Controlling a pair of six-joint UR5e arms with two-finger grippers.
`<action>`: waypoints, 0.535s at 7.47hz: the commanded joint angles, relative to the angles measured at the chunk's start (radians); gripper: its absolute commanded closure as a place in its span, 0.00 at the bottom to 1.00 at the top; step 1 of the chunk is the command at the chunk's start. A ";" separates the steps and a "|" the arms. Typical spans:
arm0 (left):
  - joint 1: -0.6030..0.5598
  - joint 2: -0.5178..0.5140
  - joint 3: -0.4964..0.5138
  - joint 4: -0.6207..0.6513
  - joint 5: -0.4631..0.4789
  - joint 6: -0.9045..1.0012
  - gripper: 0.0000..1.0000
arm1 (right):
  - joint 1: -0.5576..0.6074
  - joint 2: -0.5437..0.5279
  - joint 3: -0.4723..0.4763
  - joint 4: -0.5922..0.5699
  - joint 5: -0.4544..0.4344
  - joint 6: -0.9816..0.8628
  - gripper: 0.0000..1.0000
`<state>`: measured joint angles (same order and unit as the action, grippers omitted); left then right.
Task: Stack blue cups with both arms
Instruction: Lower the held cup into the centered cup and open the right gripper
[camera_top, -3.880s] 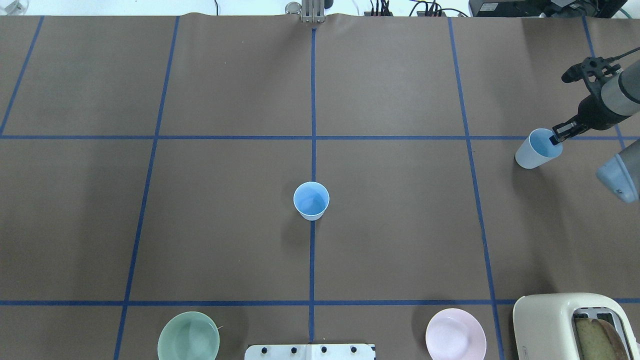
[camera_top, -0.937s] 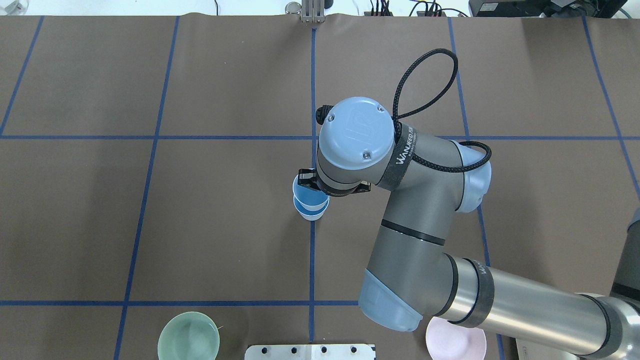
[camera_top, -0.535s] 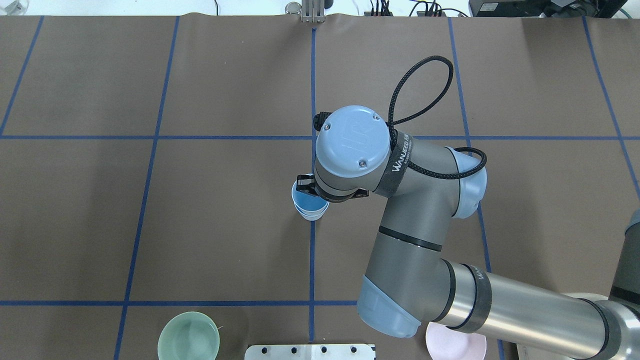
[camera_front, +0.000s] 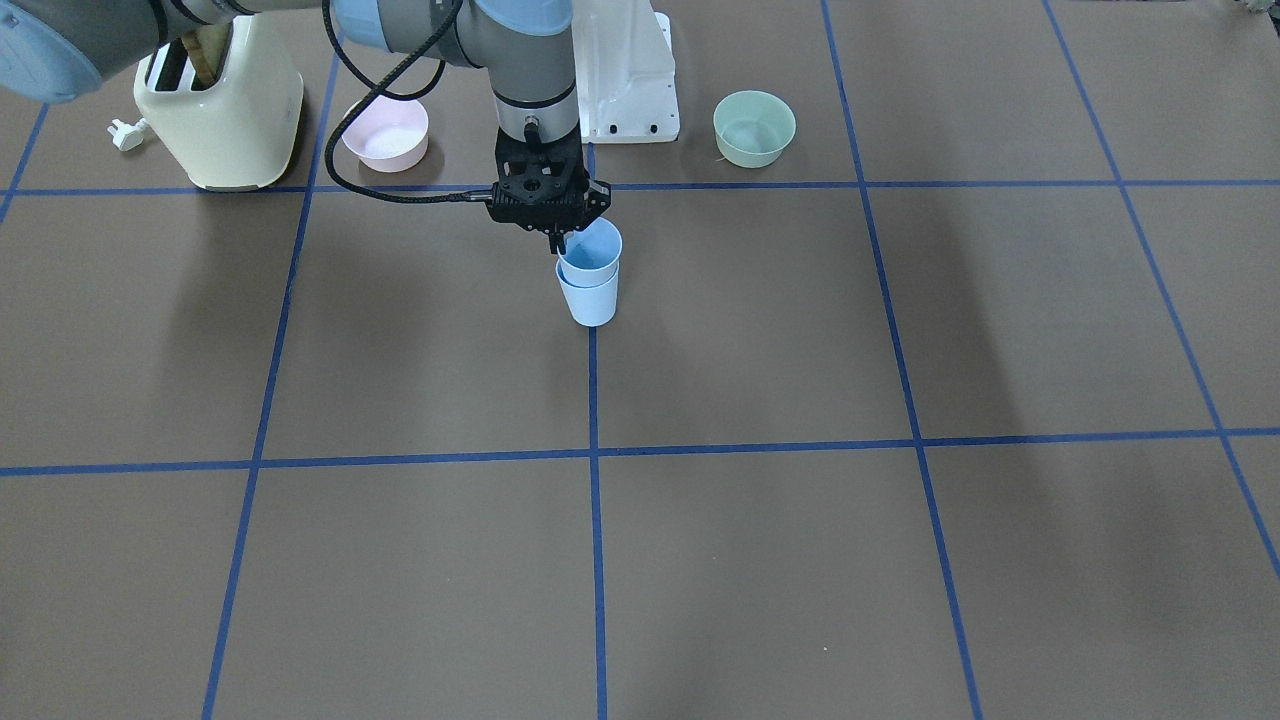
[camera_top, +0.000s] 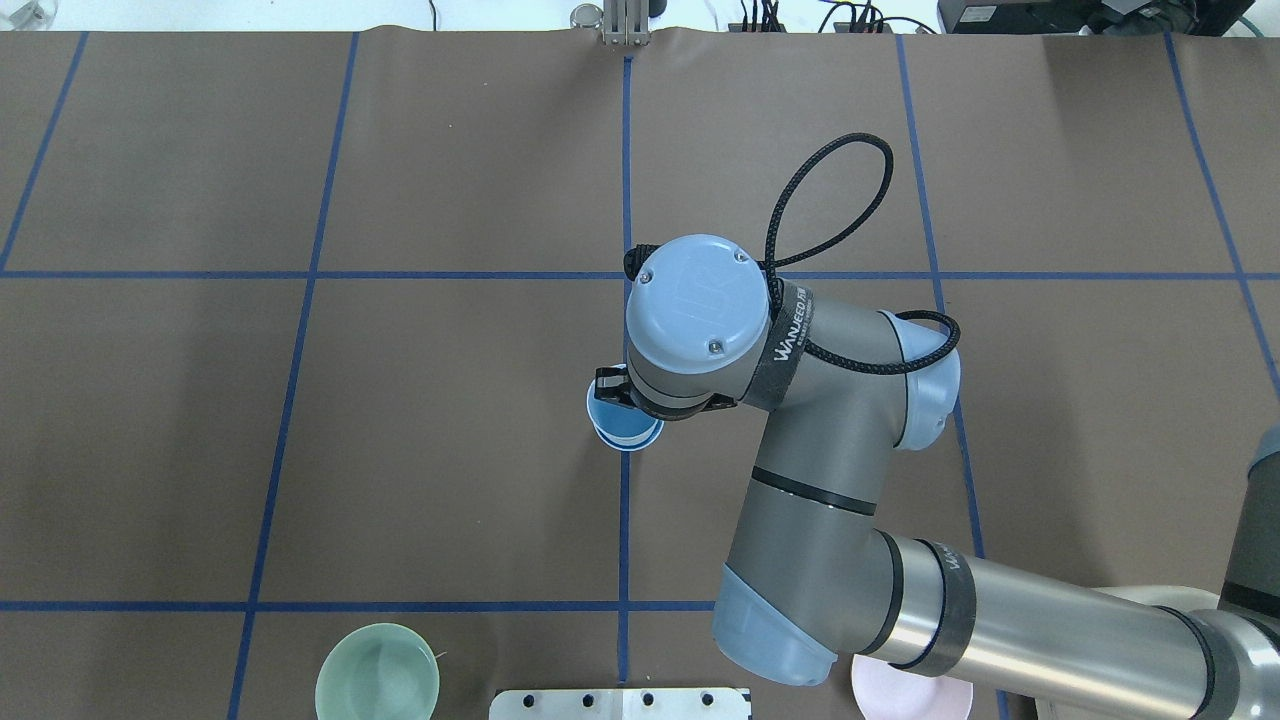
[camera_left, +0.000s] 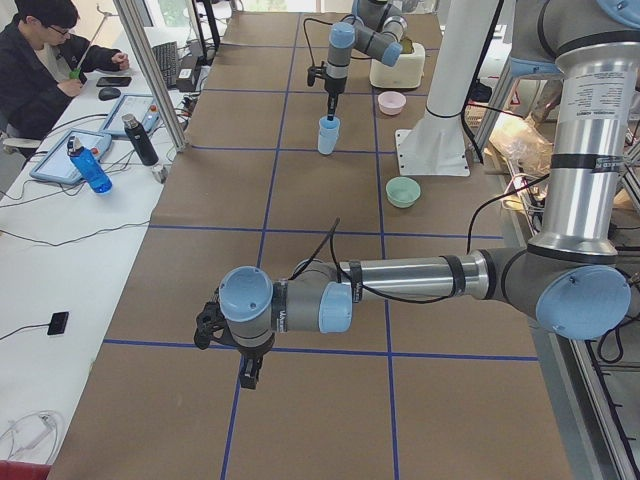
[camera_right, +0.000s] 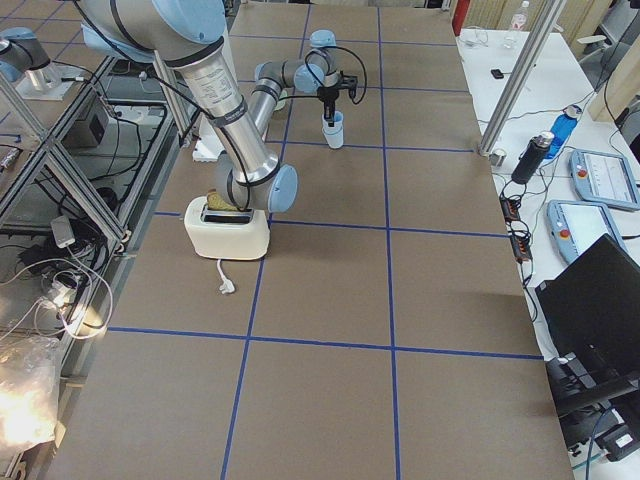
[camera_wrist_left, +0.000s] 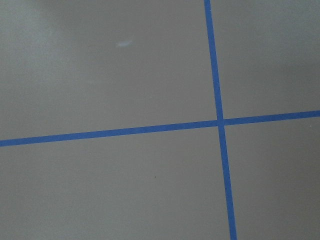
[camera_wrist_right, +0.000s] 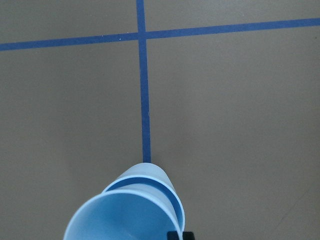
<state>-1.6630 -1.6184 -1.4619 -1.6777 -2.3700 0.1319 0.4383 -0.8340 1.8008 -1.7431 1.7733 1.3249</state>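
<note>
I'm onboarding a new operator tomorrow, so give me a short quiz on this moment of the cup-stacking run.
1. True or false: the upper blue cup sits partly inside the lower blue cup.
2. Which arm's end effector grips the upper cup's rim? A) left B) right C) neither
3. Fill in: the bowl nearest the toaster is coloured ____.
Key: 1 true; 2 B; 3 pink.

Overhead and front cameras look down from opposite sides, sharing the blue cups (camera_front: 590, 288).
</note>
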 joint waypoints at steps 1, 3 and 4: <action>0.000 0.000 0.000 -0.001 0.000 0.000 0.01 | -0.001 -0.005 -0.003 0.036 -0.014 0.010 0.34; 0.000 0.000 0.000 -0.001 0.000 0.000 0.01 | 0.011 -0.004 -0.001 0.043 -0.034 -0.002 0.00; 0.000 0.000 0.000 0.001 0.000 0.000 0.01 | 0.048 0.001 0.005 0.043 -0.023 -0.007 0.00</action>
<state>-1.6628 -1.6183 -1.4619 -1.6779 -2.3700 0.1319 0.4531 -0.8369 1.8000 -1.7022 1.7455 1.3245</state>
